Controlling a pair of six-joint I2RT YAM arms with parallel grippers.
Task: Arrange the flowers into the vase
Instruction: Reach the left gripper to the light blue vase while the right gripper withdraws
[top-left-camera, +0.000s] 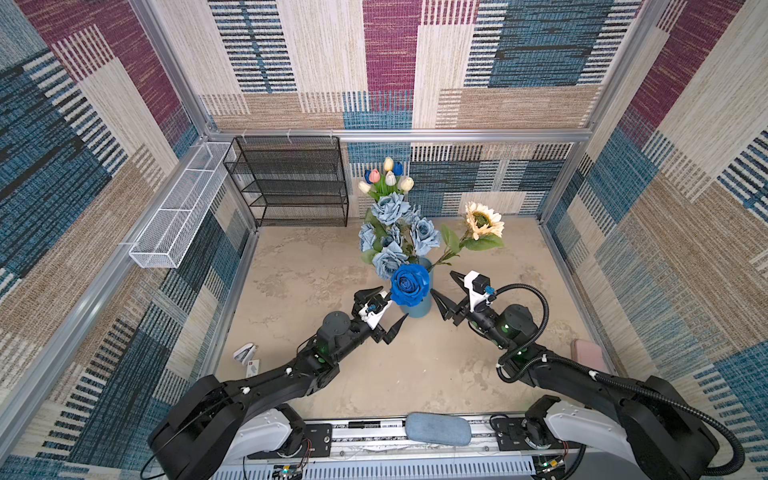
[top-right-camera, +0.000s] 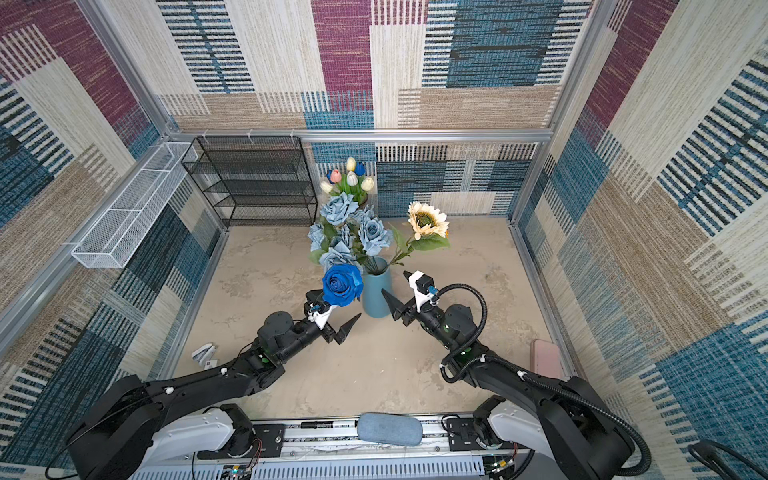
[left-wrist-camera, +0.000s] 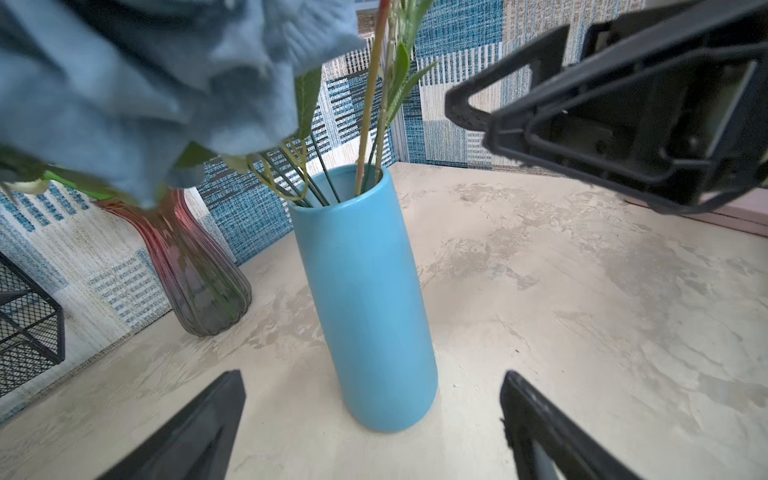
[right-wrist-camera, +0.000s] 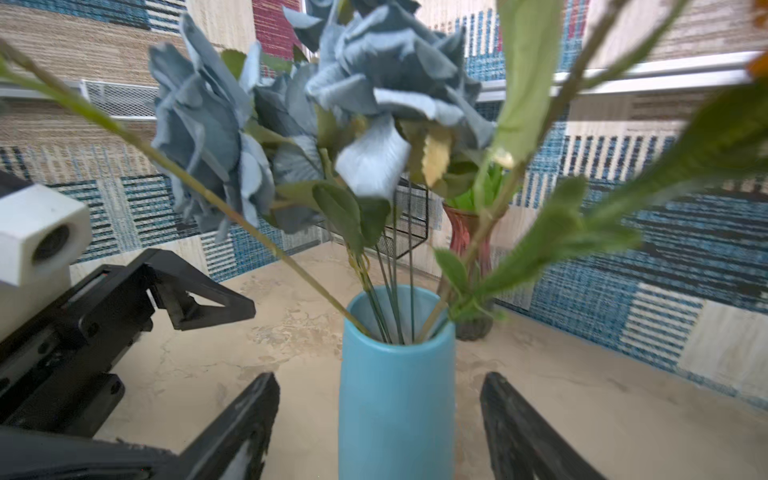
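Both jaws spread wide, empty, flanking blue vase (top-right-camera: 376, 299)

Seemingly empty, left tool (top-left-camera: 395, 301) and right tool (top-left-camera: 441, 281) flank the vase (top-left-camera: 422, 309).

In a top view the sky-blue cylindrical ceramic vase (top-left-camera: 417, 311) is largely hidden by the deep-blue rose bloom (top-left-camera: 410, 284). In the left wrist view the dusty-blue fabric rose bunch (left-wrist-camera: 145, 83) is blurred and cut off by the frame edge. A small white object (top-left-camera: 245, 353) cannot be identified.

The blue vase (left-wrist-camera: 365, 299) looks smooth and matt, the dusty-blue roses (right-wrist-camera: 386, 83) frayed cloth.
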